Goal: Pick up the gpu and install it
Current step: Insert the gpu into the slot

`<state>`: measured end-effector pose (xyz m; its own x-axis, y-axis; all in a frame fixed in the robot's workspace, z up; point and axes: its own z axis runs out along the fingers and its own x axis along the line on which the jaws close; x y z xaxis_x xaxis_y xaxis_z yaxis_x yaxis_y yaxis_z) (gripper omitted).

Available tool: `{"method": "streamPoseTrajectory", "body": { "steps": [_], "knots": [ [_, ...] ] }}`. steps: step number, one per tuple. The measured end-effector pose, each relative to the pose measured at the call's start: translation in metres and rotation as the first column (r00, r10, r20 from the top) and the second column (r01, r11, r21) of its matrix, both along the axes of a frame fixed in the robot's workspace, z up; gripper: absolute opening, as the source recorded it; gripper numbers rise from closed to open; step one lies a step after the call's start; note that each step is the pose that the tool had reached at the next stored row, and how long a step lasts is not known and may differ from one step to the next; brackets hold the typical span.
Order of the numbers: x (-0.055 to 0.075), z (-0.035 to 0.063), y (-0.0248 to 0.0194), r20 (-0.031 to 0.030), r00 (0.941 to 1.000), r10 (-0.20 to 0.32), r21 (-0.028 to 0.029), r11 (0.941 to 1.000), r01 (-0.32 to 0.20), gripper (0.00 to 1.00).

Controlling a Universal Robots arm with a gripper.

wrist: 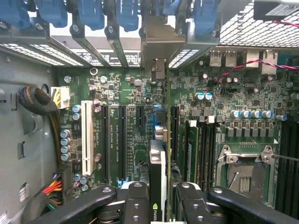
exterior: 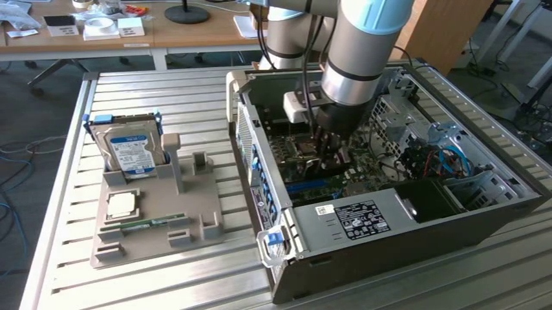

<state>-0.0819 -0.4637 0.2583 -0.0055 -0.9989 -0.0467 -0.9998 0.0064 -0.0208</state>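
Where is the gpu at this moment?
In the wrist view the gpu stands edge-on in the gripper, inside the computer case, over the motherboard beside its long black expansion slots.

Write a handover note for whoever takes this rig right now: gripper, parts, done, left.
Gripper: shut on the gpu, card held on edge between the fingers.
Position: gpu is inside the case, low over the motherboard, lined up with the expansion slots, bracket end toward the rear wall.
Outside the case, at the exterior view's left: hard drive and RAM stick on the tray.
Done: pick-up; card brought into the case.
Left: install. Cannot tell whether the card is seated in a slot; the gripper has not let go.
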Motion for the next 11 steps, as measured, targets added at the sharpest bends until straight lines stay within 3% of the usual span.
{"method": "streamPoseTrajectory", "body": {
  "steps": [11],
  "knots": [
    [-0.0028,-0.0010,0.0002,0.0000,1.0000,0.000,0.0001,1.0000,0.000,0.27]
  ]
}}
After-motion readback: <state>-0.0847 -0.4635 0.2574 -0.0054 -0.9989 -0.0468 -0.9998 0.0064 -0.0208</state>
